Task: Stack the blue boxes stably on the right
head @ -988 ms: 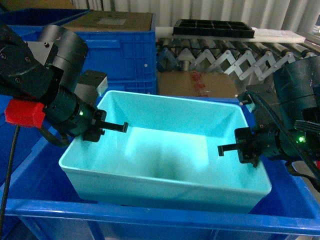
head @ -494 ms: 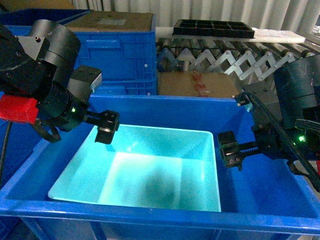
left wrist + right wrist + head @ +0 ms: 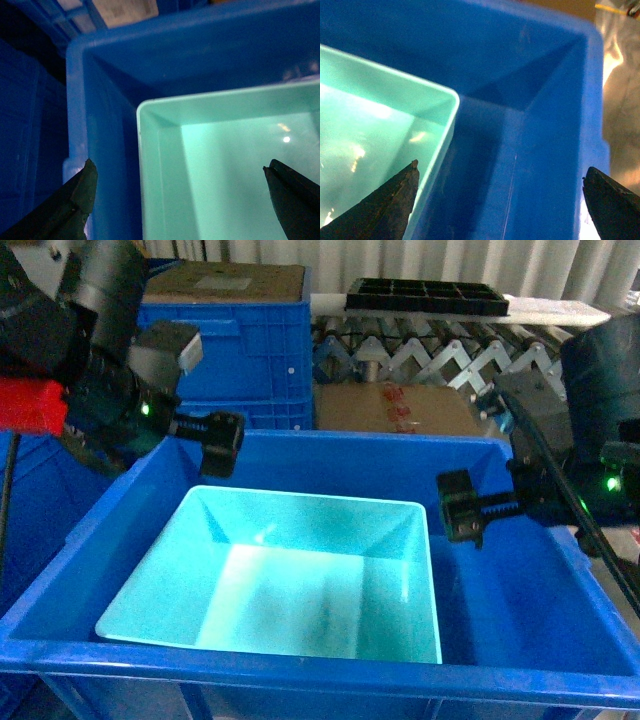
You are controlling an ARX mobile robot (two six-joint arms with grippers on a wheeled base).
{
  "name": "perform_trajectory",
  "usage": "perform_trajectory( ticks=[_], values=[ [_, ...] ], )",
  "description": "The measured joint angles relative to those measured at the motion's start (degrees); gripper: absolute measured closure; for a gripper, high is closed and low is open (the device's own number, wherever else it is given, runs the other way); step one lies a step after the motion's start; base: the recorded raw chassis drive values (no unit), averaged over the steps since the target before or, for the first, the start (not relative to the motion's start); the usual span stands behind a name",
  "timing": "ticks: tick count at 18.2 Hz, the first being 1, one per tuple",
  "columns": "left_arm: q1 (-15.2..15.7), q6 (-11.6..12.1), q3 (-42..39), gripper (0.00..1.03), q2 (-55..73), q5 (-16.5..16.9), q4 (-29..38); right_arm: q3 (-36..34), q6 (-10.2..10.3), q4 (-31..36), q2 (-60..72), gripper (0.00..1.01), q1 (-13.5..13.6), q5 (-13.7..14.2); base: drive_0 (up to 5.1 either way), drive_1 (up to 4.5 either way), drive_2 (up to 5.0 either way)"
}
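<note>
While both sets of jaws stand spread wide and hold nothing, the left gripper [image 3: 222,443] hangs above the far left corner of the turquoise tub [image 3: 280,580] and the right gripper [image 3: 459,507] hangs just off its far right corner. The tub sits inside the large blue crate [image 3: 520,590], pressed toward its left wall, with bare floor on the right. Judging by this, one tub is set down; only one is visible, so any stacking on the right remains undone.
</note>
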Motion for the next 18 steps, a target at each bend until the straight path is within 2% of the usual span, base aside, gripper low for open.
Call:
perform_trajectory(
  ticks=[3, 7, 8, 9, 11, 13, 15, 16, 18],
  values=[
    [0.59, -0.59, 1.18, 0.05, -2.89, 1.31, 0.57, 1.01, 0.17, 0.74, -3.5, 0.03, 0.07, -1.31, 0.0, 0.0, 0.0],
    [2.38, -1.55, 0.28, 0.05, -9.16, 5.68, 3.02, -0.44, 0.2, 4.83, -12.17, 0.03, 0.07, -2.62, 0.0, 0.0, 0.0],
    [4.15, -2.1, -5.16, 0.05, -17.03, 8.0, 5.77, -5.66, 0.0, 4.37, -21.62, 0.03, -1.46, -4.31, 0.0, 0.0, 0.0],
    [6.27, -3.06, -14.08, 0.05, -29.0, 8.81, 4.04, -12.85, -1.38, 1.29, -33.24, 0.03, -4.7, -4.26, 0.0, 0.0, 0.0],
    [6.91, -3.17, -21.35, 0.05, -38.34, 7.32, 1.92, -16.09, -1.75, -6.27, -44.33, 0.03, -5.66, -4.09, 0.0, 0.0, 0.0],
    [7.1, -5.84, -23.85, 0.05, -47.84, 5.22, -0.96, -16.96, -0.24, -12.33, -54.05, 0.03, -5.53, -2.03, 0.0, 0.0, 0.0],
    [6.99, -6.82, -24.15, 0.05, -50.45, 4.57, -1.57, -17.79, -0.09, -12.5, -55.95, 0.03, -5.49, -1.46, 0.0, 0.0, 0.0],
    [6.49, -7.67, -25.03, 0.05, -52.43, 3.48, -1.66, -18.05, 0.17, -11.69, -56.19, 0.03, -5.11, -0.98, 0.0, 0.0, 0.0],
    [6.19, -8.31, -25.27, 0.05, -51.74, 3.48, -1.77, -19.12, 0.46, -12.11, -56.22, 0.03, -3.96, -0.39, 0.0, 0.0, 0.0]
  ],
)
